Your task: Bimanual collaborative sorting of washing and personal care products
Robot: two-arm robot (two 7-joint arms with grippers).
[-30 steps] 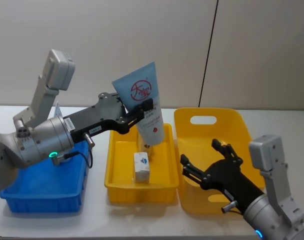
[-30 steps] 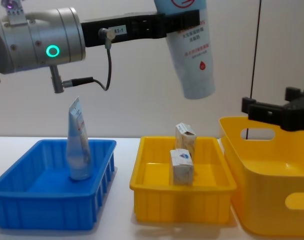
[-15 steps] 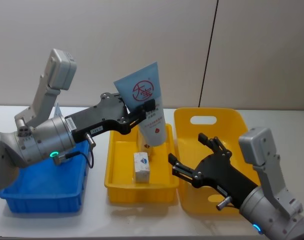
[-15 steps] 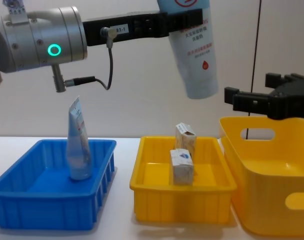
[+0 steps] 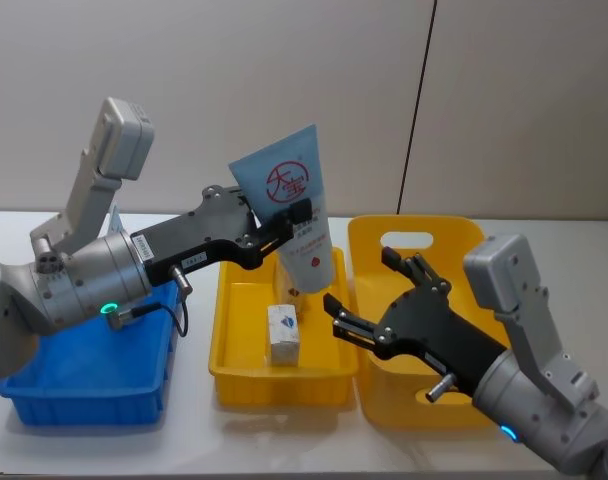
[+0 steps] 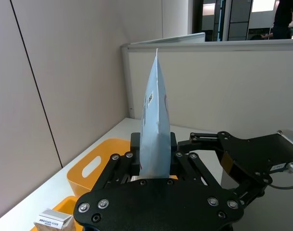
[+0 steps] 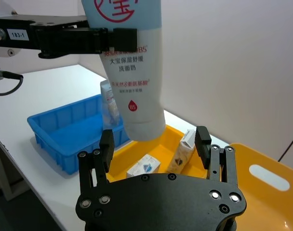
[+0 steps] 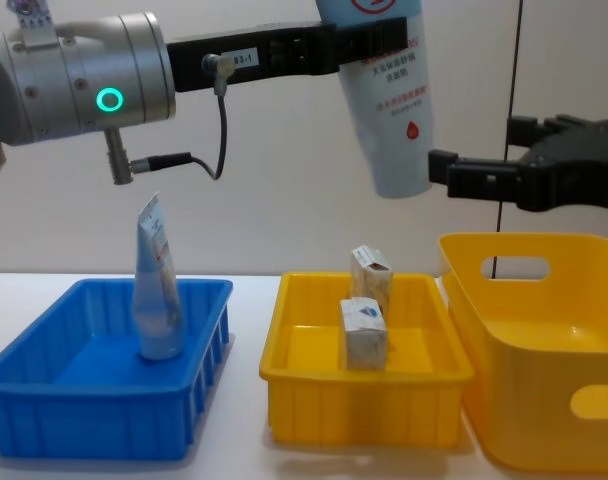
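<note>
Squeeze tube, clamped in the left end effector, is seemingly offered for handover; the open right end effector must be closed around it.

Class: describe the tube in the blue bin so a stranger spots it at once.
Start at the blue bin on the table's left. A pale tube stands inside, crimped end up. Unlike the raised tube in the left gripper, nothing holds it.

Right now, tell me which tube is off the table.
The tube in the left gripper, held cap-down above the yellow tray; the other tube stands in the blue bin.
</note>
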